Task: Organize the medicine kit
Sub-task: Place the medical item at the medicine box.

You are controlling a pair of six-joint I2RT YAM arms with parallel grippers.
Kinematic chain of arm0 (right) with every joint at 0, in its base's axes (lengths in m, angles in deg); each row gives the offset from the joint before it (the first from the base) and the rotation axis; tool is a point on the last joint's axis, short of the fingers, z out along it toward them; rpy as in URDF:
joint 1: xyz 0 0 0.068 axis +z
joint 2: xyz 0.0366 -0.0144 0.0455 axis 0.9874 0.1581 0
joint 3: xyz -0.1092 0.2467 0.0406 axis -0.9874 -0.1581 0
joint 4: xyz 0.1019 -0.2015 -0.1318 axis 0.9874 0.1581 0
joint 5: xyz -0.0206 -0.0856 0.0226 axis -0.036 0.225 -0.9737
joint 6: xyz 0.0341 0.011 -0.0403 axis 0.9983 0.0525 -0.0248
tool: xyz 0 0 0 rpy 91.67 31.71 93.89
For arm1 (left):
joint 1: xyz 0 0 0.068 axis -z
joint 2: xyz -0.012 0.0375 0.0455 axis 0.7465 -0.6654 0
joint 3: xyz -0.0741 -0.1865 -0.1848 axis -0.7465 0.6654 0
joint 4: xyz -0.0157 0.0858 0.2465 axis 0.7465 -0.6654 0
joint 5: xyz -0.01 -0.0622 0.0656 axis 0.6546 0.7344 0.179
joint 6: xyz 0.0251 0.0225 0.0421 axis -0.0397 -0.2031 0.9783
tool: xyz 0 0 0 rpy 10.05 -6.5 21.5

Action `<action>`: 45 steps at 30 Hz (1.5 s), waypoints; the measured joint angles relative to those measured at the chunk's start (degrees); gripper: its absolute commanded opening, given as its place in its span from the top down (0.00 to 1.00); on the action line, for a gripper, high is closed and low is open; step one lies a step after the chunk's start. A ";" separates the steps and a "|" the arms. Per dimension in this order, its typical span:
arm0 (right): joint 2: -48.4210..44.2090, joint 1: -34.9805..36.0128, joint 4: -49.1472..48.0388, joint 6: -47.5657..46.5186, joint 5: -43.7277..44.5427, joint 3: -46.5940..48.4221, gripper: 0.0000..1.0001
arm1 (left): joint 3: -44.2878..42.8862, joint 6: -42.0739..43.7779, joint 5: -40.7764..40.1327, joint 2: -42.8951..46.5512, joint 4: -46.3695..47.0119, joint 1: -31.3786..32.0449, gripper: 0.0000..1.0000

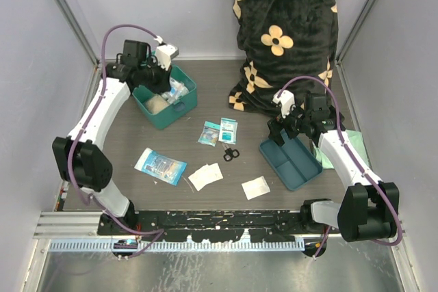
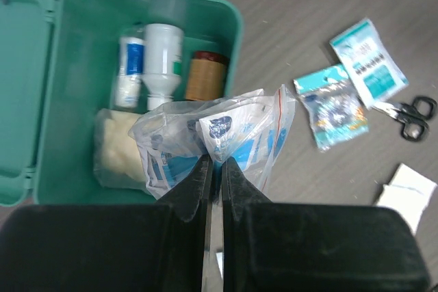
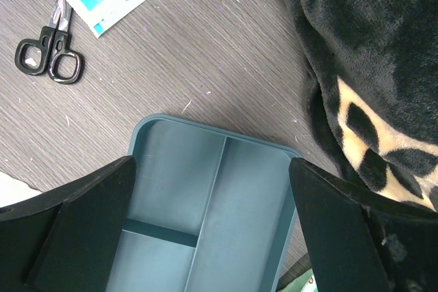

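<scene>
One clear bag hangs pinched in the left end effector above the open medicine kit at the tabletop's far left; best lowered fully inside before letting go. The right end effector is spread over one divided tray. The kit holds two white bottles, one brown jar; outside, two teal packets, one scissors.

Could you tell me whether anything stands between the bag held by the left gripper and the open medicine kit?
Nothing visible does. The left gripper holds the clear bag right over the medicine kit, whose lid lies open to the side. Only bottles, a brown jar and a bag of cotton lie inside.
</scene>
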 measured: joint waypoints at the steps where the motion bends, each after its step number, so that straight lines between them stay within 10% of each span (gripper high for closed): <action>1: 0.00 0.00 0.02 -0.02 0.00 0.02 0.00 | -1.49 -0.50 -0.17 -1.31 0.11 -0.72 0.98; 27: 0.72 0.00 0.44 -0.26 0.22 0.02 0.00 | -15.10 3.28 -4.94 -26.93 -0.28 -3.04 0.89; 45: 0.74 0.00 0.68 -0.37 0.22 0.00 0.00 | -18.56 5.33 -8.83 -30.91 -1.60 -3.04 0.38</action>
